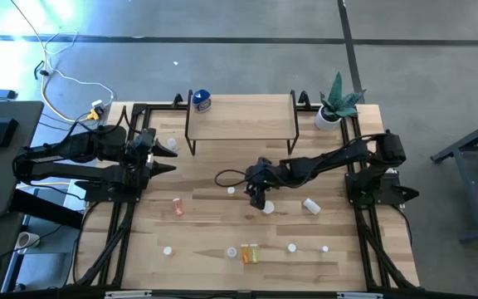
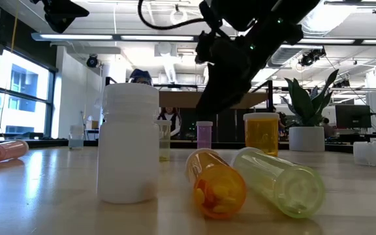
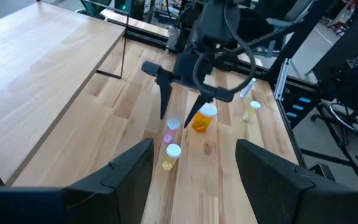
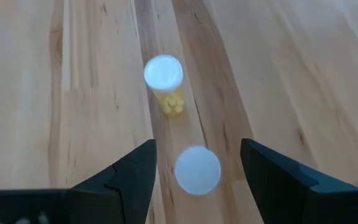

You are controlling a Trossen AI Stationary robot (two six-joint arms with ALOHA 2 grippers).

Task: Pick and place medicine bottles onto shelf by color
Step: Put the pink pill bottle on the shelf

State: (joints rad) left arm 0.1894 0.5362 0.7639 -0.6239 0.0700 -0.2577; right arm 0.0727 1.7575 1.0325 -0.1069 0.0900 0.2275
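The light-wood shelf (image 1: 241, 118) stands at the table's far edge with a blue-topped bottle (image 1: 201, 101) on its left end. Small bottles are scattered over the table. My right gripper (image 1: 258, 197) is open over the table's middle and points down. A white-capped bottle (image 4: 197, 170) stands upright between its fingers, untouched, and a yellow white-capped bottle (image 4: 165, 78) stands just beyond. An orange bottle (image 3: 202, 118) stands beside that gripper. My left gripper (image 1: 171, 158) is open and empty at the table's left, above the top.
A pink bottle (image 1: 178, 206) lies left of centre and a white one (image 1: 311, 205) to the right. An orange bottle (image 1: 251, 253) and several small white-capped ones (image 1: 168, 250) are near the front edge. A potted plant (image 1: 335, 106) stands at the far right, beside the shelf.
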